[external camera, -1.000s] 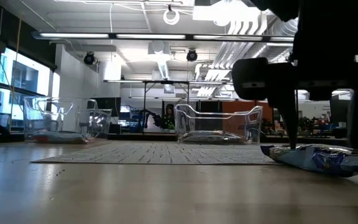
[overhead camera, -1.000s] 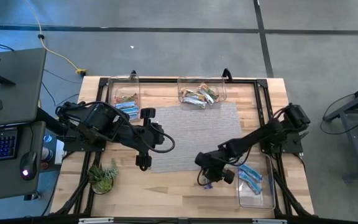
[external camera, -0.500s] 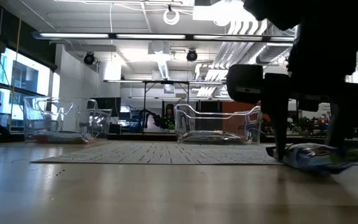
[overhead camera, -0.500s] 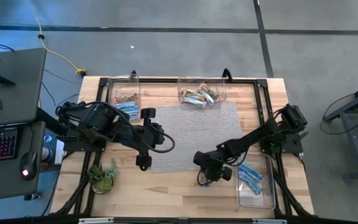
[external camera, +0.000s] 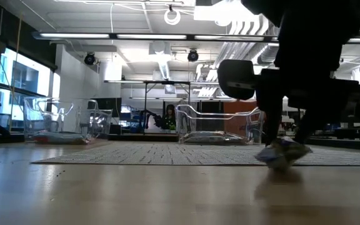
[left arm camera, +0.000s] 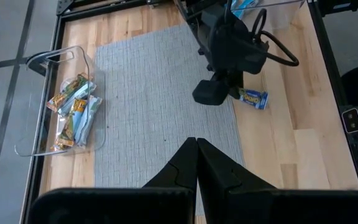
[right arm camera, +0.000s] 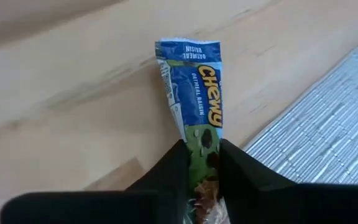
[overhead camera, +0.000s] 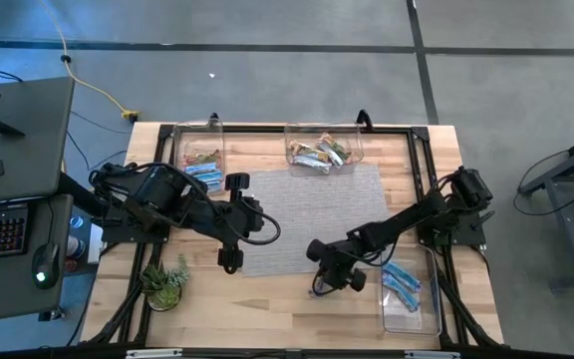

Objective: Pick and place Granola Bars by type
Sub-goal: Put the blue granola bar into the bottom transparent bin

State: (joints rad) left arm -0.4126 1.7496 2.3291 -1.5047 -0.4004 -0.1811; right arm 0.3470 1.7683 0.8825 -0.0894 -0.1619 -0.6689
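Observation:
A blue granola bar (right arm camera: pixel 194 87) lies on the wood just in front of the grey mat (overhead camera: pixel 312 214). My right gripper (overhead camera: pixel 324 286) is shut on its end. The same blue bar (left arm camera: pixel 253 98) shows in the left wrist view, beside the right arm. More granola bars lie in the far left bin (overhead camera: pixel 199 160), the far middle bin (overhead camera: pixel 324 150) and the near right bin (overhead camera: pixel 407 289). My left gripper (left arm camera: pixel 196 155) hangs shut above the mat's left edge, holding nothing. My right gripper pinches the blue bar's near end (right arm camera: pixel 201 149) between its two fingers, one on each long edge, and the wrapper narrows there. The fingers slant down from the table's right and far side. The bar's other end (right arm camera: pixel 188 50) rests on the wood.
A small green plant (overhead camera: pixel 164 282) stands at the near left corner. A black frame (overhead camera: pixel 422 160) runs along the table's edges. Bare wood lies in front of the mat.
My right gripper's fingers have closed in from either side onto the blue bar, drifting slightly toward the table's left. The bar has slid with them and turned about on the wood, now seen end-on in the low view.

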